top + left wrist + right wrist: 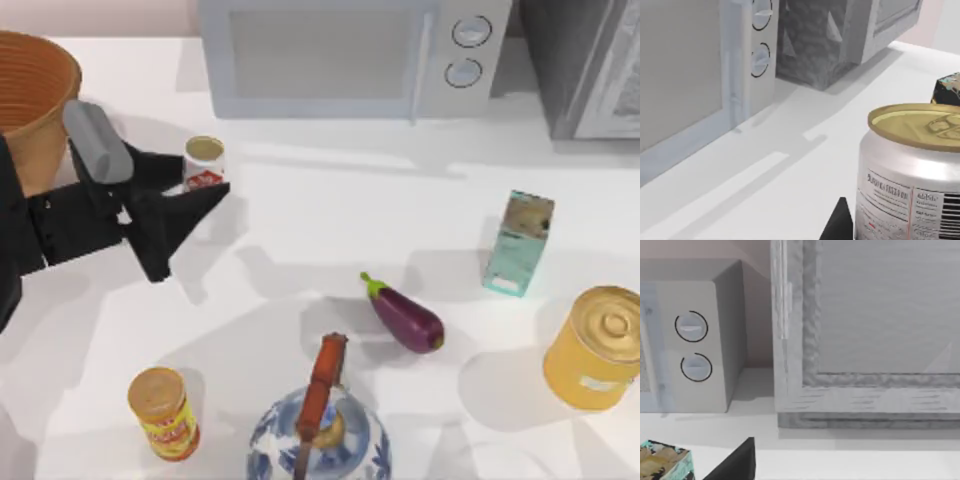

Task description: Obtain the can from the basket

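Can (912, 170) on table beside basket (35, 105), between spread fingers of left end effector (195, 180), ungripped.

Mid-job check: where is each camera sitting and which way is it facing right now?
Top view: above the table, looking down; left gripper beside the small white-and-red labelled can, right of the orange-brown wicker basket.
Left wrist view: low on the left arm, facing the can; one dark fingertip.
Right wrist view: faces the white microwave; one dark fingertip.
Shared: the microwave.
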`<state>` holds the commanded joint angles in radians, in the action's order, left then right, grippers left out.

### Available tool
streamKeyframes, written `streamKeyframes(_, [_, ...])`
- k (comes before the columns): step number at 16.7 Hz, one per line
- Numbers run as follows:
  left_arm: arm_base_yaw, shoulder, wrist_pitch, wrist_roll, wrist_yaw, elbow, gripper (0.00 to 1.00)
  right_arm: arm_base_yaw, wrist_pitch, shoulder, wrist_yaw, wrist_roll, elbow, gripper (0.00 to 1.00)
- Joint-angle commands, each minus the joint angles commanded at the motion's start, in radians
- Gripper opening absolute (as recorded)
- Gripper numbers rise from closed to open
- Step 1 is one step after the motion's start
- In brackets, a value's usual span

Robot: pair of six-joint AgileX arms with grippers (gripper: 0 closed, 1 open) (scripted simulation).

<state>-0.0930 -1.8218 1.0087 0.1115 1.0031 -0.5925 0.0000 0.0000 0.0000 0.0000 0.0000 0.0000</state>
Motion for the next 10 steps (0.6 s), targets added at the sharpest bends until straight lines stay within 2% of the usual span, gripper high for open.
streamKeyframes(10, [-0.008, -0.381, 0.213, -0.004, 0.266, -0.185, 0.0, 0.0, 0.0, 0.0, 0.0, 0.0, 0.0, 1.0])
